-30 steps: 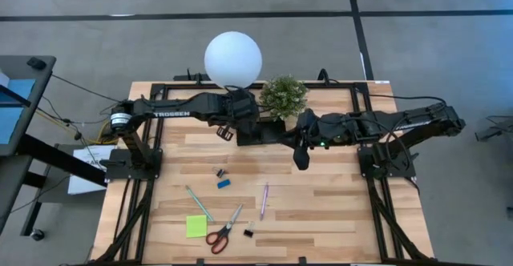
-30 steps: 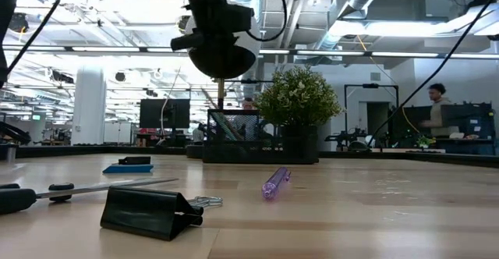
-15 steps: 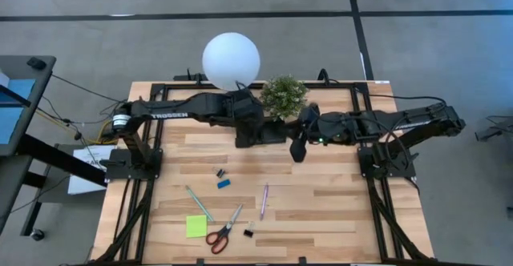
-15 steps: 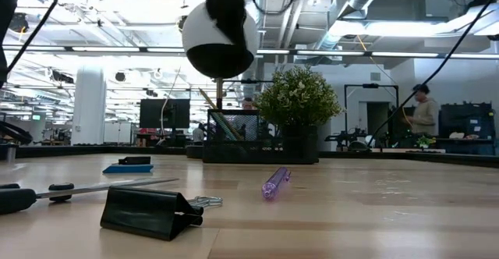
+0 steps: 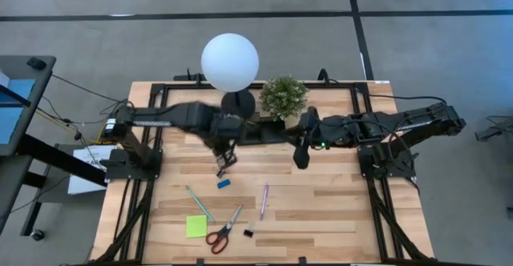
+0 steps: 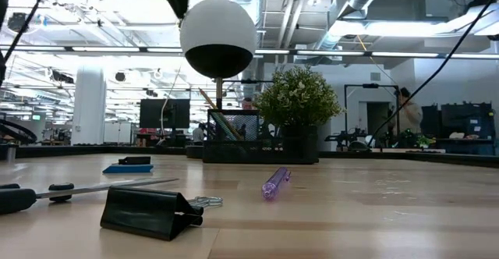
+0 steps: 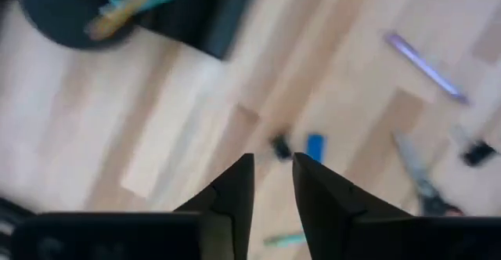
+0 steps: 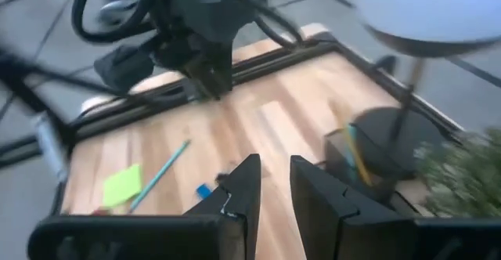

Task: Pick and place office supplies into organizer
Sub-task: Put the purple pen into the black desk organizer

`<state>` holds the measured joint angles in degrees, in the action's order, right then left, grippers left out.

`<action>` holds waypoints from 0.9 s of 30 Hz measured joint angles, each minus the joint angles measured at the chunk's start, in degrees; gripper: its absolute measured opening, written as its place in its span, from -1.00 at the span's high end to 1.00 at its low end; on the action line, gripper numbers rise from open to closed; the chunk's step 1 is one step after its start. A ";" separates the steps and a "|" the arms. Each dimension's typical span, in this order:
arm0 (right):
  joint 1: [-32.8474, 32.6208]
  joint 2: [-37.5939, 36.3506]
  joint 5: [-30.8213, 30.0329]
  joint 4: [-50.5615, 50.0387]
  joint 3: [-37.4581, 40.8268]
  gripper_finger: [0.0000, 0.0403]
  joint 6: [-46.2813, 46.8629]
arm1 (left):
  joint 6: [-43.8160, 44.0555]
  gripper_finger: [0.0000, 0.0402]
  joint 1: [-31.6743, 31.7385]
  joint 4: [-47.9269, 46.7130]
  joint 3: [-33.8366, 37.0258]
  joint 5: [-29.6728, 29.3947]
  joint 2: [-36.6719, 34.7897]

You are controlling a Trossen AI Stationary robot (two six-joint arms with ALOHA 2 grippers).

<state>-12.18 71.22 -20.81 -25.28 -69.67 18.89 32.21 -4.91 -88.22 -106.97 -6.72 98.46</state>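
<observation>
Near the middle of the surface, hovering with the left pincer [image 7: 272,160] above a black clip [image 7: 280,145] and the blue eraser [image 7: 315,146], tips a narrow gap apart and clamped on nothing. Likely aiming for one of the two, though impossible to say which, since both lie just beside each other. Risks pinching both at once, or nudging the eraser aside while closing on the clip. With so slim a gap, may land on top of the target instead of straddling it; needs widening before descent. Could also skid the clip across the smooth wood if only one tip makes contact. Farther right, waiting with the right pincer [image 5: 299,158] above bare wood, tips likewise slightly apart and empty, close to the plant [image 5: 283,95]. Might clash with the left arm on the way to the organizer [image 6: 234,146], which sits at the back between the lamp [image 5: 230,61] and the plant with a few pencils already standing inside. Could knock the lamp's stem or brush the leaves on any carry to that spot. Nearer the front edge, yet to be gathered: teal pen [image 5: 199,203], purple pen [image 5: 264,200], scissors [image 5: 222,232], sticky pad [image 5: 195,226] and a second clip [image 5: 248,233].
</observation>
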 joint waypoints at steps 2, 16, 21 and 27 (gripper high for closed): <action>-0.40 0.00 4.40 0.40 0.00 0.68 -2.38 | 2.00 0.62 -4.18 1.41 1.02 -0.14 -1.36; 0.77 0.00 24.79 1.12 0.00 0.68 -9.81 | 36.20 0.66 -25.88 -0.26 17.65 4.28 -1.77; 3.94 0.00 36.86 2.95 0.00 0.68 -13.81 | 37.32 0.66 -26.66 -0.75 17.57 4.31 -4.02; 7.56 0.05 48.84 9.45 0.00 0.68 -15.63 | 40.38 0.66 -26.67 -1.90 16.53 -10.30 -15.12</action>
<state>-4.61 71.27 28.03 -15.83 -69.67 3.26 72.59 -31.58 -90.11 -90.43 -17.02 83.34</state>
